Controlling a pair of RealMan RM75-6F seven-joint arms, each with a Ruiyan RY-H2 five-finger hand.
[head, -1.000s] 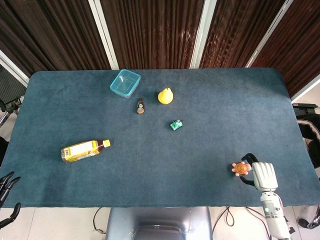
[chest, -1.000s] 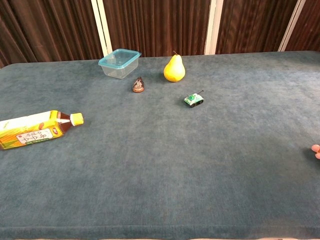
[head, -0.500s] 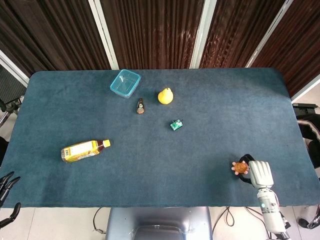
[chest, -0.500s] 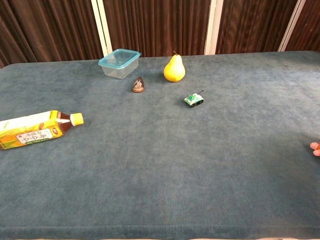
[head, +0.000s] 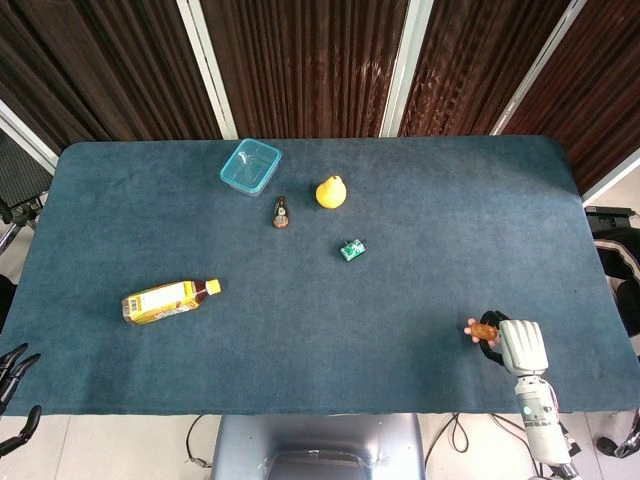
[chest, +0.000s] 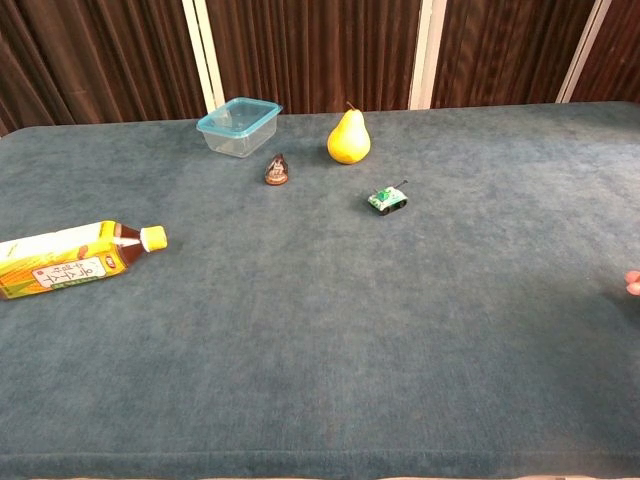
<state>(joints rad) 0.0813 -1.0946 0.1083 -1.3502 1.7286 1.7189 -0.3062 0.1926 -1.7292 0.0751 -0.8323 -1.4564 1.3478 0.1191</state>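
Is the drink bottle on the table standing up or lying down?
Lying down. The bottle rests on its side on the blue table, its yellow cap pointing toward the table's middle.

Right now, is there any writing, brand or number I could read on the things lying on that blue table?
Yellow-labelled plastic tea bottle: its label carries print, too small and blurred to read.
Small green toy tank: markings, not legible.
Small brown figurine: no readable text.
No other thing shows lettering.

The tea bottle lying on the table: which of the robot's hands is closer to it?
Left. The left hand sits off the table's near-left corner, below and left of the tea bottle. The right hand is far across at the near-right edge, holding a small orange toy.
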